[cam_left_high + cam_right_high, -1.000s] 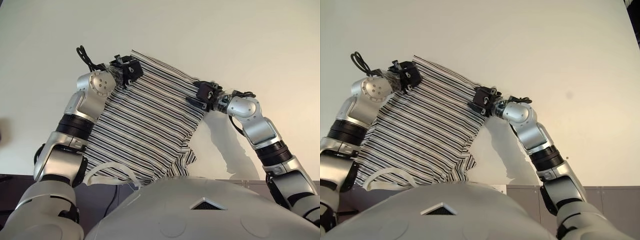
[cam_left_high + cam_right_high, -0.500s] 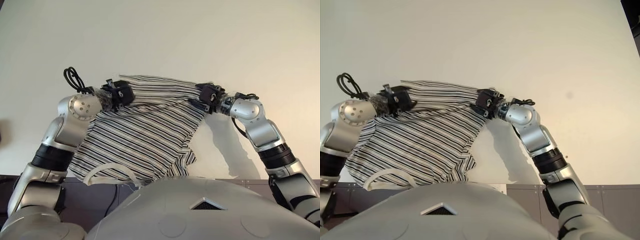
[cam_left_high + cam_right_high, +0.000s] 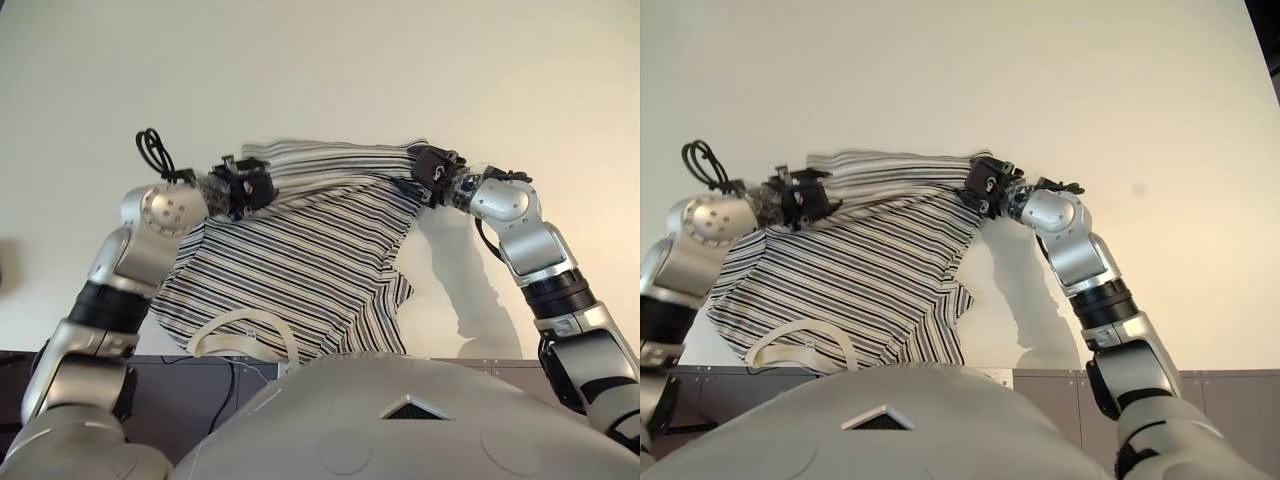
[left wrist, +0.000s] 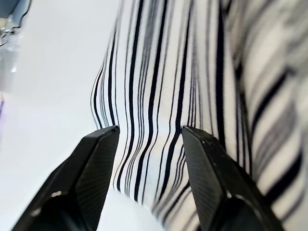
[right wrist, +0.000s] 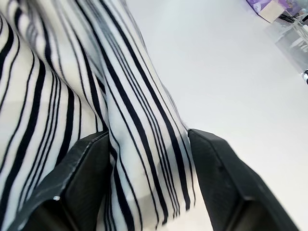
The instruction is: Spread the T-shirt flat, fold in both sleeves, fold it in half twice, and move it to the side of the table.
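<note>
Here left claw [image 3: 250, 188] and right claw [image 3: 425, 172] are at the T-shirt [image 3: 300, 260], near edge hidden.

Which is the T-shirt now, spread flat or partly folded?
Partly folded. The left gripper and right gripper are at the far edge of the T-shirt, curled over the rest.

Both arms reach forward over the table, elbows bent and pushed outward, forearms angled in toward each other. The left tool [image 3: 243, 190] is at one end of the raised edge of the T-shirt [image 3: 300, 260], its two dark fingers [image 4: 96, 159] apart with striped cloth between them. The right tool [image 3: 425, 172] is at the other end, sitting slightly higher in the head view, its fingers [image 5: 221, 173] likewise apart over the cloth. The two tools are well apart.
</note>
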